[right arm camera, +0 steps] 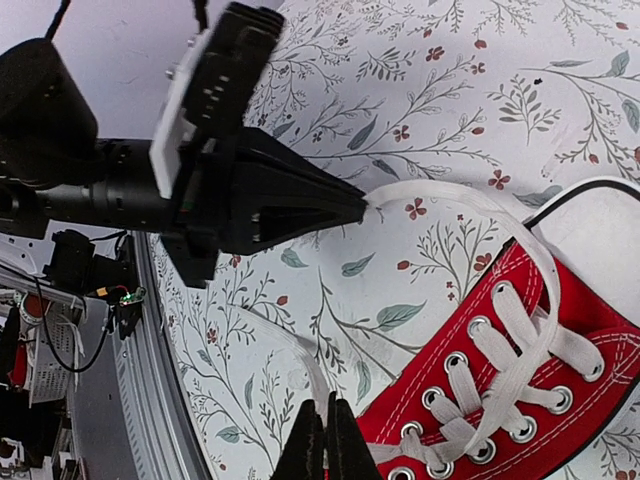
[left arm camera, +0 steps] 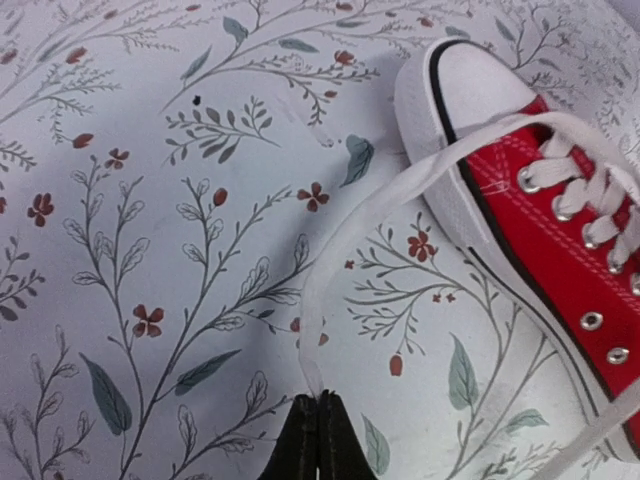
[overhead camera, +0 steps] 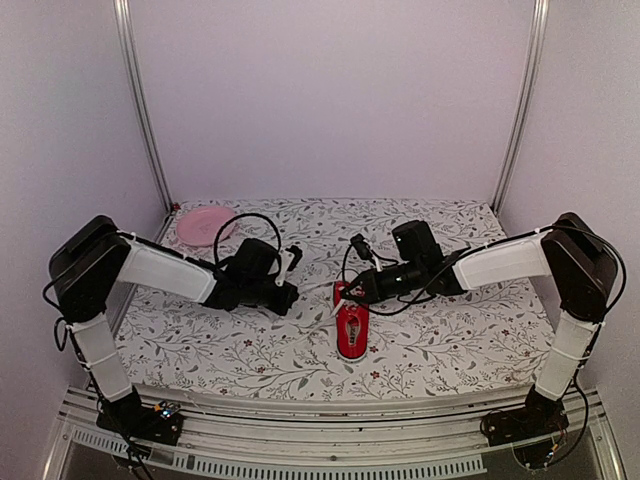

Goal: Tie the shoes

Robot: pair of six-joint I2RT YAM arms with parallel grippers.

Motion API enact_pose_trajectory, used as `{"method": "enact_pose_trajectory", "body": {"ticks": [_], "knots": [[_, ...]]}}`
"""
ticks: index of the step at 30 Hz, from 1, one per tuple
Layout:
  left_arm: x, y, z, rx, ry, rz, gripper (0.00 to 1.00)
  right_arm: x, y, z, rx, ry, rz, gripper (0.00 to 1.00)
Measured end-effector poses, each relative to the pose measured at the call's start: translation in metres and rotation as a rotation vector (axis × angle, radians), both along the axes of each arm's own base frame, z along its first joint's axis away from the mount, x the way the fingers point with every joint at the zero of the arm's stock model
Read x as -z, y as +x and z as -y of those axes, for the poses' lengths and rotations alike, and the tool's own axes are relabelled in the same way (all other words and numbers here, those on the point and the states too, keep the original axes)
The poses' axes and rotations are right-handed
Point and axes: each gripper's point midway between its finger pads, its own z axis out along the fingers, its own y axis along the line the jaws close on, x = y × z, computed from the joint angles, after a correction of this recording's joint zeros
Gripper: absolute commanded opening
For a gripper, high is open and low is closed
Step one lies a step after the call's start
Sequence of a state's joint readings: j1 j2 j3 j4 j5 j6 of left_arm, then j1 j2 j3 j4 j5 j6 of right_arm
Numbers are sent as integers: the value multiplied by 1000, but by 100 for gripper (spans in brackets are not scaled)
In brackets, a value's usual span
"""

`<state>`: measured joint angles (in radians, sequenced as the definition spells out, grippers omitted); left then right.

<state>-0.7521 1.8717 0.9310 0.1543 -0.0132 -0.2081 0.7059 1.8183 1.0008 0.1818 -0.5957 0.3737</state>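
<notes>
The red sneaker [overhead camera: 351,330] lies at the middle of the tabletop [overhead camera: 460,335], its white laces [right arm camera: 520,340] threaded but unknotted. The left end effector [left arm camera: 318,405] and the right end effector [right arm camera: 325,410] are each clenched on a lace, the left at its end and the right partway along. Crossing, looping and tightening appear to be left.

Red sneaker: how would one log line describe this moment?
red sneaker: untied | left pincer: shut on white lace end | right pincer: shut on other lace

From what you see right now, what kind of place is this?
Probably a robot test booth: plain white walls with metal corner posts, a floral tablecloth, and a left arm and a right arm bolted to a rail at its near edge.
</notes>
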Motion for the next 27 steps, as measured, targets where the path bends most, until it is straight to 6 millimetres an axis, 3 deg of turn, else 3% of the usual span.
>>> {"method": "enact_pose_trajectory", "body": {"ticks": [5,8,13,17,22,27], "knots": [[-59,-16,12,1,-166,-6,0,0,2,1,18,-4,-2,2],[-78,-43,29,59,-244,-70,0,1,5,2,36,-9,-5,2],[-84,-97,60,155,-356,-275,0,-2,11,2,69,-10,-8,2],[-92,-127,83,205,-428,-404,0,-8,16,0,86,0,-7,2],[-104,-143,121,269,-483,-477,0,-11,18,-1,98,5,-10,2],[-99,-147,149,294,-484,-516,0,-12,22,-1,111,4,-5,2]]}}
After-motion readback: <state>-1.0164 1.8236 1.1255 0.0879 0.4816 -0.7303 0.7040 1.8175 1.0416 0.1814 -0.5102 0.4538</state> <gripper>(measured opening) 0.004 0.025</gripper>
